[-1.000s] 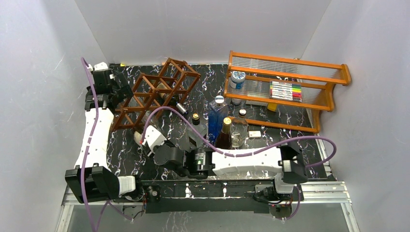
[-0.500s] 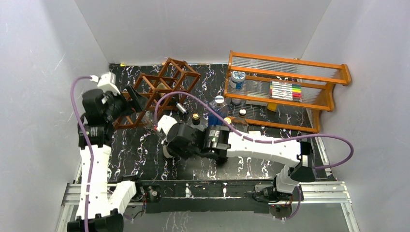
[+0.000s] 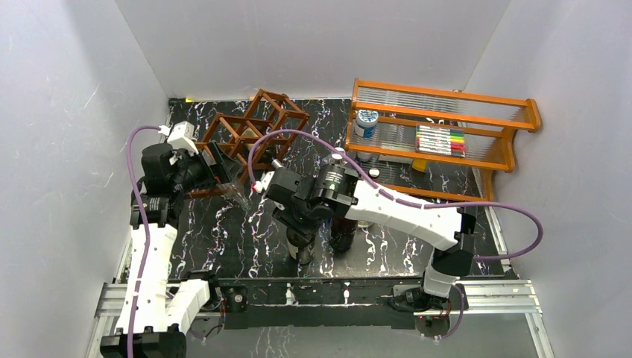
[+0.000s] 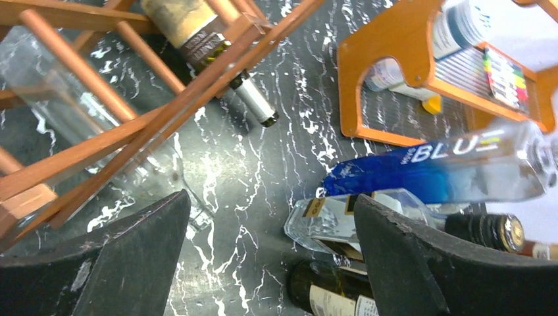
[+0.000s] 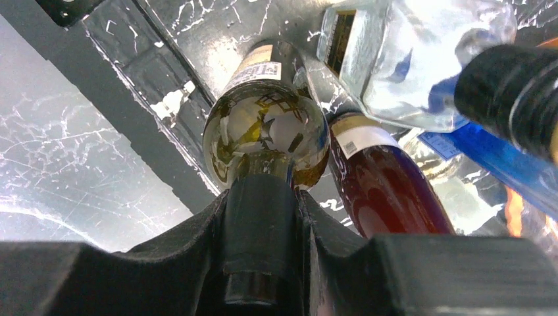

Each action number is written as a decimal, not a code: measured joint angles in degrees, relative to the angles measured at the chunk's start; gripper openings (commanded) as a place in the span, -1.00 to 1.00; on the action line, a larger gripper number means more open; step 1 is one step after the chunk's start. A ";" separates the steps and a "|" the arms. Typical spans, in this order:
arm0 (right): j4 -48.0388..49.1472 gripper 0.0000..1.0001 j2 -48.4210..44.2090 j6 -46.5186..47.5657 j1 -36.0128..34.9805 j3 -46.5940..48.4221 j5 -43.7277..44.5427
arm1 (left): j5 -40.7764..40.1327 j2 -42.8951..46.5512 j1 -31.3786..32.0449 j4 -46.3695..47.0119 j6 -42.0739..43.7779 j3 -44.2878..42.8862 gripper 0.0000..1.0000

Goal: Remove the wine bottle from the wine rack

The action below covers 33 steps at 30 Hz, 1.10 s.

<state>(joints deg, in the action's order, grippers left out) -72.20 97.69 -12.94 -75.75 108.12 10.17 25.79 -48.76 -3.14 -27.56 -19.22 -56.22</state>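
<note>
My right gripper [image 5: 262, 224] pinches the wine bottle [image 5: 263, 131] by its neck near the table's [image 3: 223, 239] front edge, off the rack [image 3: 250, 128], while my left gripper [image 4: 270, 204] is spread wide, so I could knock the other bottles [image 5: 388, 191] over.

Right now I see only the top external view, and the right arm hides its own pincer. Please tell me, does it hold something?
Observer: Yes. The right wrist view shows the right pincer shut on the neck of a wine bottle.
Operator: Is another bottle lying in the wine rack?
Observer: Yes. In the left wrist view a labelled bottle lies in one cell of it, with the neck poking out.
Operator: And the left pincer?
Observer: Open, with nothing between its fingers.
</note>
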 measured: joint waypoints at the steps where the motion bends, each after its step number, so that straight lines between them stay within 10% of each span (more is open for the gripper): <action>1: -0.39 -0.85 0.80 -0.04 0.00 0.72 -0.01 | -1.08 -0.66 0.00 -0.38 -0.63 -0.35 0.92; 10: 0.64 0.95 1.71 -0.51 0.02 1.54 1.85 | -12.50 -1.10 0.25 -8.08 -4.32 0.54 0.96; 24: -2.43 0.96 9.10 -0.44 -6.61 28.66 14.84 | -29.68 -17.58 -1.03 -13.27 1.51 -27.61 0.96; 33: 22.71 0.78 15.47 6.50 -7.93 19.90 21.14 | -21.04 -26.52 -16.23 -12.29 -0.65 -28.08 0.83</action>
<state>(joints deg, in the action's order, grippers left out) -49.48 113.16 -6.44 -83.68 128.02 31.31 4.75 -75.28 -19.36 -39.85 -19.87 -84.30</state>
